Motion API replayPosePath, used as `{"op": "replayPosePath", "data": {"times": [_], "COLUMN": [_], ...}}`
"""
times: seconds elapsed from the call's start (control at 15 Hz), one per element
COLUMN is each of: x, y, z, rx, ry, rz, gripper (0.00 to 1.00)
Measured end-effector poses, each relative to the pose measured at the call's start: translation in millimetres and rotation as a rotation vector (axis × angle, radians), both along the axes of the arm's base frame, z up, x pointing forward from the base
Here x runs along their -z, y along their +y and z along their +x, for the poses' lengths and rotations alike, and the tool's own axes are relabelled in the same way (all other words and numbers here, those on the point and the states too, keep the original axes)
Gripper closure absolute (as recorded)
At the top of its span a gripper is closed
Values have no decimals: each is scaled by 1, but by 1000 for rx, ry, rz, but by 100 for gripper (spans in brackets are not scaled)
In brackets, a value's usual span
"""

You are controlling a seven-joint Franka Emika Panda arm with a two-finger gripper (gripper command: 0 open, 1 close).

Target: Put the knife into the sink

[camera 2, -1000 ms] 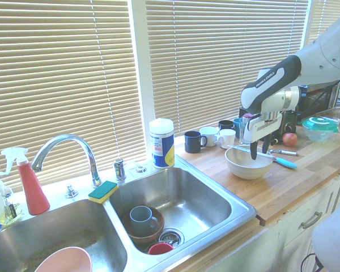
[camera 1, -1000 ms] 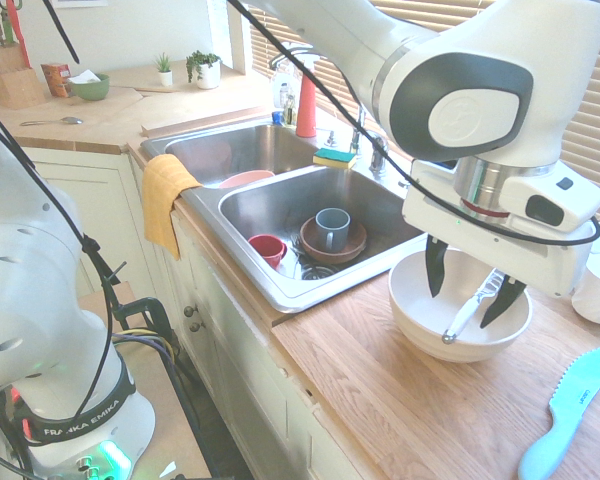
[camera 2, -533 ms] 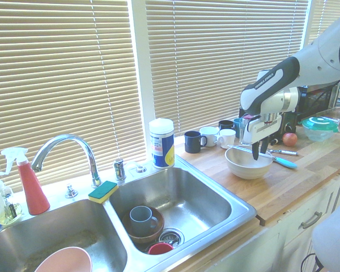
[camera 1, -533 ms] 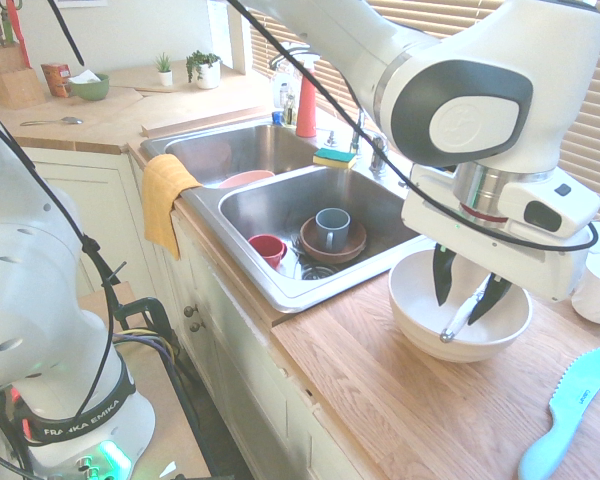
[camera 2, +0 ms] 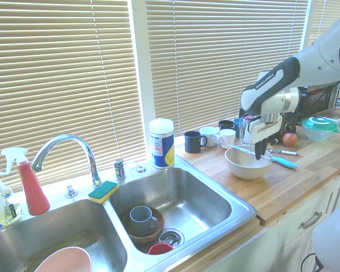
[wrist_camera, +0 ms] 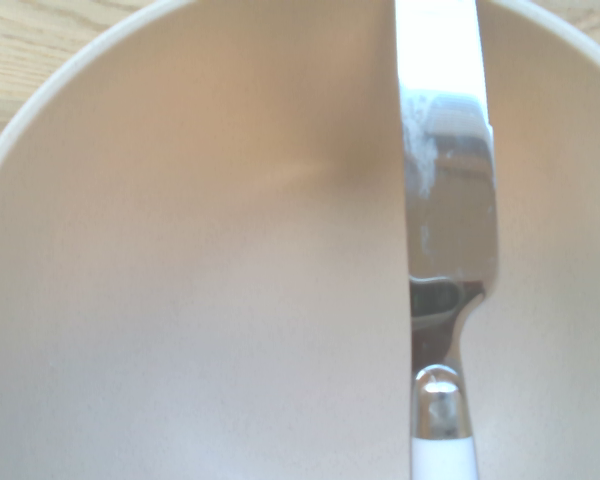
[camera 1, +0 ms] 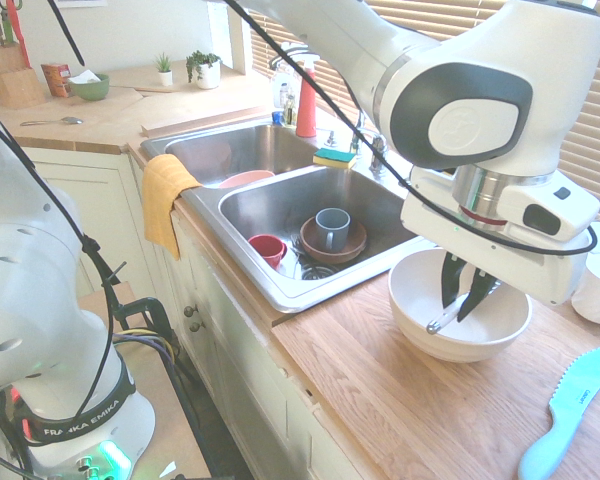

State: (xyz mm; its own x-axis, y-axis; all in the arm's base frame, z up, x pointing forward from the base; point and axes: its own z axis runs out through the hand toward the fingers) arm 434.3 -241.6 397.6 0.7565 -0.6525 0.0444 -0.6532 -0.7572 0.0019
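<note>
the gripper (camera 1: pixel 464 296) hung inside the cream bowl (camera 1: pixel 417 300), its jaws narrowed onto the knife (camera 1: pixel 442 320), which lay slanted in that bowl on the wooden counter, just right of the sink (camera 1: pixel 280 215). the hold looked to sit near one end, so the knife could pivot or slip when raised, or catch the bowl's rim and drag or tip the bowl. going left to right from the sink: two basins; in the one nearer the bowl, one red cup (camera 1: pixel 267 248), one brown dish (camera 1: pixel 332 243), one grey mug (camera 1: pixel 331 227); then one bowl, one slim knife, one teal plastic knife (camera 1: pixel 568 410).
</note>
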Motion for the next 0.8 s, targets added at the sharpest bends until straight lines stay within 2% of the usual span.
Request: {"op": "replayPosePath", "data": {"times": [0.33,0.53,0.8], "x": [-5,-30,-74], "y": [1,12,83], "z": [0,0,14], "rx": [22,59,132], "ry": [-9,-46,-101], "rz": [0,6,15], "gripper": [100,100,100]}}
